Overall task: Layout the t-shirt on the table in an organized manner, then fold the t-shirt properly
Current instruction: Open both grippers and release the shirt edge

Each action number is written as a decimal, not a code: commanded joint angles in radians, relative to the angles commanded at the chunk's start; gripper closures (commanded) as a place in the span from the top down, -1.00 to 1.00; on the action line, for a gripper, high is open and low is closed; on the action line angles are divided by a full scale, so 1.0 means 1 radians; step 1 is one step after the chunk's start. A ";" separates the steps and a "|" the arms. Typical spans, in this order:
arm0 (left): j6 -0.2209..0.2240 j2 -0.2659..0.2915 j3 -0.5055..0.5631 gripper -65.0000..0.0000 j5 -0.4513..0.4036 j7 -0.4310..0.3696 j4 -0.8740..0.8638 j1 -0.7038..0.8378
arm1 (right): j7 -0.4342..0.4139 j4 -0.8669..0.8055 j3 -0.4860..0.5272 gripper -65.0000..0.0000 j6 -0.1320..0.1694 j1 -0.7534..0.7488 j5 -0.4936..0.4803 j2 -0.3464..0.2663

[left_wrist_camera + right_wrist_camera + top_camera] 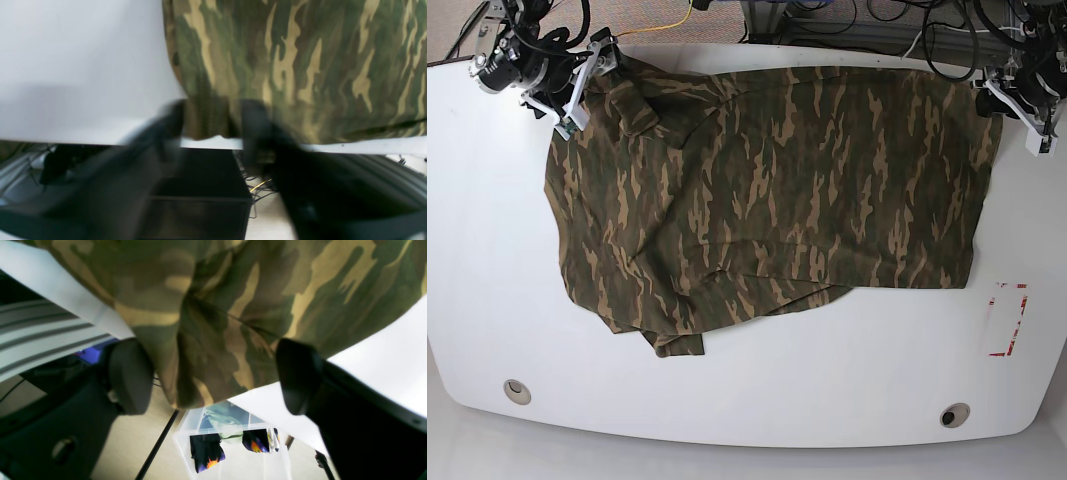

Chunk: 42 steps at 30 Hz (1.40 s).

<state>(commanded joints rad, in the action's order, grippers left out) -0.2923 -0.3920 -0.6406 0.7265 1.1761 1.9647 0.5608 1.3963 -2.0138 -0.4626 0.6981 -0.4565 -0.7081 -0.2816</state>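
Observation:
The camouflage t-shirt [767, 190] lies spread across the white table [487, 250], with creases and a folded-under flap at its near edge. In the base view my right gripper [587, 90] is at the shirt's far left corner and my left gripper [1005, 100] at its far right corner. In the right wrist view the right gripper [213, 373] stands open, its fingers wide apart around a bunch of t-shirt [213, 323] that hangs over the table edge. The blurred left gripper [213, 123] straddles the t-shirt corner [300, 66] at the table edge [210, 142], with a gap between its fingers.
A red tape outline [1007, 320] marks the table at the right. Two grommet holes [517, 390] [954, 414] sit near the front edge. Below the far edge are a clear bin of clothes [233, 440], a black box [200, 193] and cables.

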 joint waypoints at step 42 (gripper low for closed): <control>0.000 -0.075 0.003 0.29 0.006 -0.005 -0.003 -0.109 | 0.000 0.000 -0.002 -0.67 0.000 0.014 -0.005 0.081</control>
<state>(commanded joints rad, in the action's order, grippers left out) -0.2923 -0.4672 -0.6375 0.7327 1.1715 1.9617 0.4519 1.3963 -2.0138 -0.4641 0.6981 -0.4427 -0.7127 -0.2002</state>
